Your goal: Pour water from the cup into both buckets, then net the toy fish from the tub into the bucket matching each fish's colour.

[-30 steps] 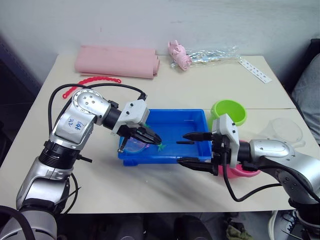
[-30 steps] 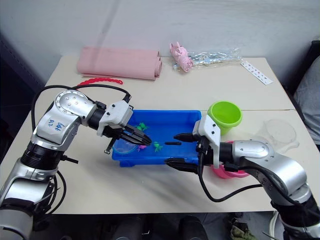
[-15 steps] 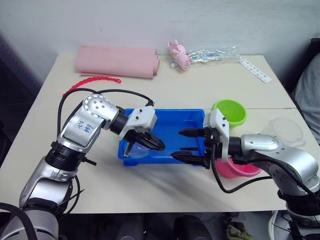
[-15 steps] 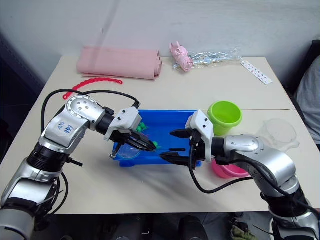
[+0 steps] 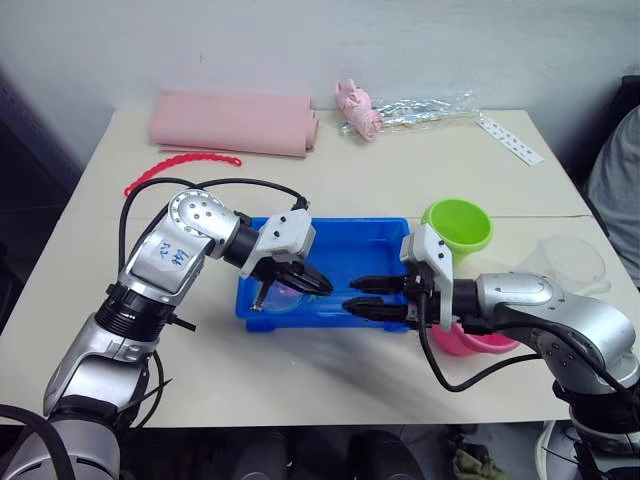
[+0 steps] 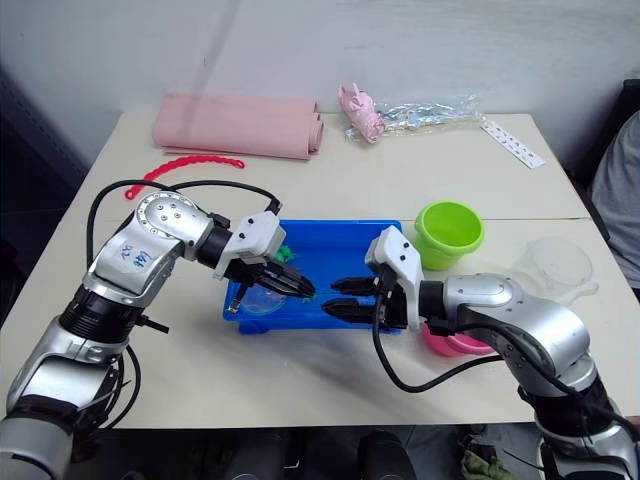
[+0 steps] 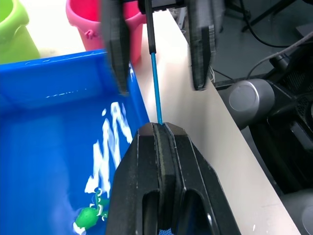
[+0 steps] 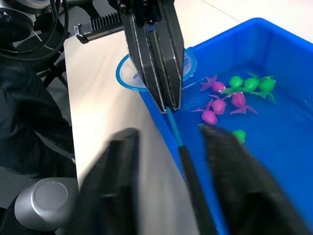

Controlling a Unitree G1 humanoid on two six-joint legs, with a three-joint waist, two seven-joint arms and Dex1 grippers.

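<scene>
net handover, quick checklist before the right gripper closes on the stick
1. Left gripper shut on the net: ok.
2. Right gripper open: ok.
3. Stick lies between the right gripper's fingers: ok.
4. Net hoop sits over the tub's near rim, not over the fish: ok for a handover.
5. Toy fish, pink and green, in the tub's water: ok.
6. Green bucket and pink bucket upright: ok; water level inside: cannot tell.

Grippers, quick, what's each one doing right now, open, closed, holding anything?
Left gripper: closed on the net, gripping its stick.
Right gripper: open, its fingers either side of the net's stick, not closed on it.
</scene>
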